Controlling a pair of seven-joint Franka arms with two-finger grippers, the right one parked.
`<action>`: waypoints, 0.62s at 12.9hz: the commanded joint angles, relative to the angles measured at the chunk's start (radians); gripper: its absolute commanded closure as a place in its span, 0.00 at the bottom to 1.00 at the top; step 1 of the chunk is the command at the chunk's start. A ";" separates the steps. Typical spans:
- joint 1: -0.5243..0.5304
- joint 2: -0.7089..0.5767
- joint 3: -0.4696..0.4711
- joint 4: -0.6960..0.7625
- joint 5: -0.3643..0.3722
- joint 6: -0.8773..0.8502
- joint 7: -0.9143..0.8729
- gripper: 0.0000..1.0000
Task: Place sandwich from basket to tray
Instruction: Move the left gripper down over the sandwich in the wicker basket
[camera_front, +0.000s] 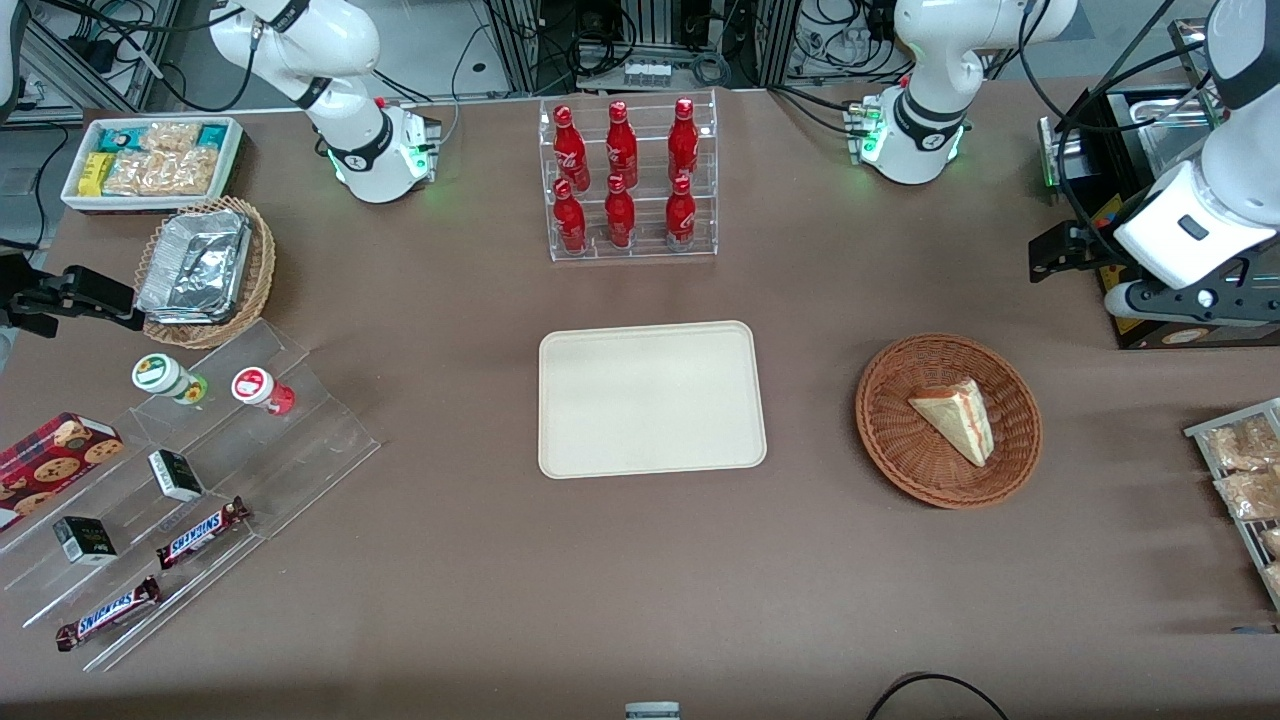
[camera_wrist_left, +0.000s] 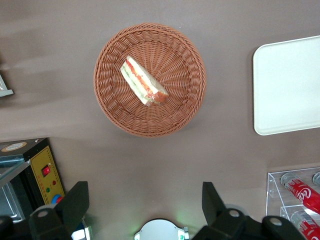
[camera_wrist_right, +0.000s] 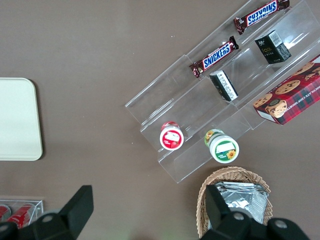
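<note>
Six red bottles (camera_front: 622, 178), two Snickers bars (camera_front: 203, 531), one sandwich (camera_front: 956, 417), one tray (camera_front: 651, 398), two wicker baskets (camera_front: 948, 420).

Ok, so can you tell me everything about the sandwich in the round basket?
The sandwich is a small triangular wedge of pale bread, with red, pink and green filling showing along its cut edge. It lies on its side inside the reddish-brown woven basket, touching only the wicker. The cream tray sits beside the basket, apart from it. The gripper hovers open high above the table, not touching the sandwich.
</note>
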 joint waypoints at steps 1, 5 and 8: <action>-0.002 -0.003 0.003 0.021 -0.007 -0.043 -0.024 0.00; -0.008 0.021 -0.005 -0.016 0.005 0.006 -0.042 0.00; -0.008 0.047 -0.006 -0.126 0.005 0.148 -0.045 0.00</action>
